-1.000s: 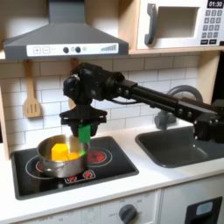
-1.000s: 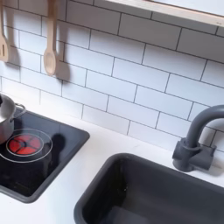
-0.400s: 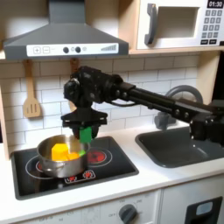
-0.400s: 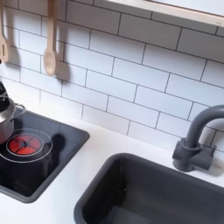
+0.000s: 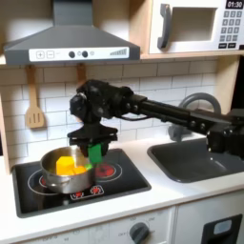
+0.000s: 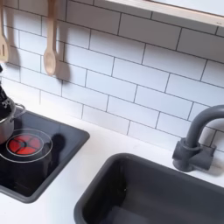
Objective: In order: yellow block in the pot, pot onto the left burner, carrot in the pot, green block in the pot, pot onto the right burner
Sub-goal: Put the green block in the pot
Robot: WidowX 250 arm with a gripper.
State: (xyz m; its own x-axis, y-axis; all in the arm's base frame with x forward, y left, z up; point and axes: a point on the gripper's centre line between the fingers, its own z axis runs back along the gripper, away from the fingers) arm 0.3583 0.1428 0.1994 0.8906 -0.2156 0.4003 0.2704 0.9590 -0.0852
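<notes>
Cooktop (image 5: 124,186) first, black and glossy, with the pot (image 5: 59,177) sitting on the left burner (image 5: 38,181) in the first exterior view, and the right burner (image 5: 105,171) bare beside it, its red ring also plain in the second exterior view (image 6: 28,144), where a sliver of the pot's steel wall shows at the second exterior view's left edge. Inside the pot lie the yellow block (image 5: 50,158) toward the far wall and the carrot (image 5: 67,166) nearer the middle, apparently touching each other. Above the pot's right rim hangs the gripper (image 5: 93,150), its fingers clamped on the green block (image 5: 93,148), which stands upright between them and has not reached the pot's floor. That block looks like a light, rigid, smooth-faced piece, so a pinch across two flat sides should hold it well; released from low down it will likely just tip against the carrot. The pot looks stiff and slippery on the glass, light enough to skid, so I judge the later slide is best made by hooking a finger inside the rim or pushing low on the wall
</notes>
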